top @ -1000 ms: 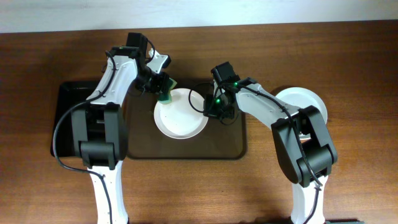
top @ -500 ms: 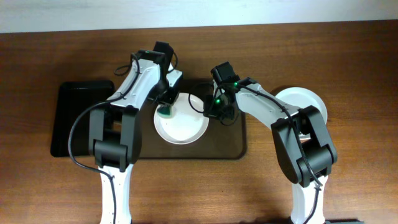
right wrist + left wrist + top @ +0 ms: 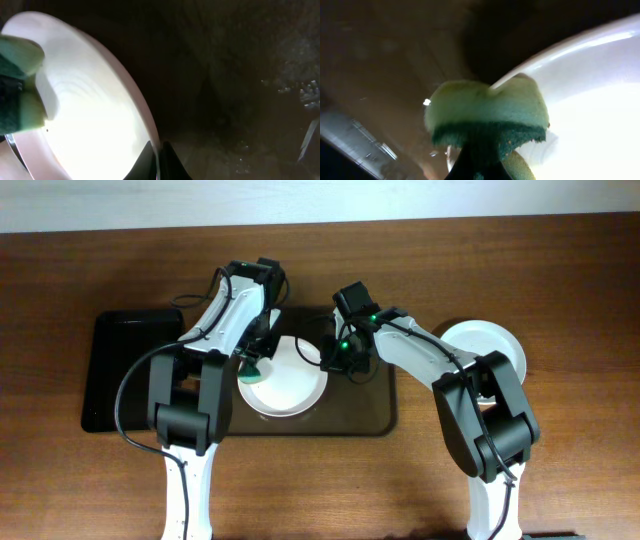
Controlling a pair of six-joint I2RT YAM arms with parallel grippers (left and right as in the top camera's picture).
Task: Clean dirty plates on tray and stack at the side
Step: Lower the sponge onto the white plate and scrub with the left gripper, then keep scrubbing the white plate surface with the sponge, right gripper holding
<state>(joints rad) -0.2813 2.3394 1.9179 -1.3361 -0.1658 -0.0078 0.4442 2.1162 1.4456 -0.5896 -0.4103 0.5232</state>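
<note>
Plate being cleaned: a round, shallow white plate (image 3: 290, 385) lies in the left half of the large dark brown rectangular tray (image 3: 372, 412).
Left gripper (image 3: 254, 364): clamped on a yellow-green foam sponge with a dark green scouring face (image 3: 487, 107), pressed against the plate's rim on the side nearest the tray's left edge.
Right gripper (image 3: 337, 361): jaws pinched thin on the plate's opposite rim, over the tray's middle, steadying it.
Side stack: white round plate (image 3: 497, 345) on the wooden table just past the tray's right edge; how many lie there cannot be told.
Risk, slip: the pinch catches only a thin rim, so a hard sideways scrub could pull the plate free.
Risk, tip: pressure at the rim rather than the centre could lever the plate up.
Risk, miss: edge-only strokes could leave crumbs in the middle.
</note>
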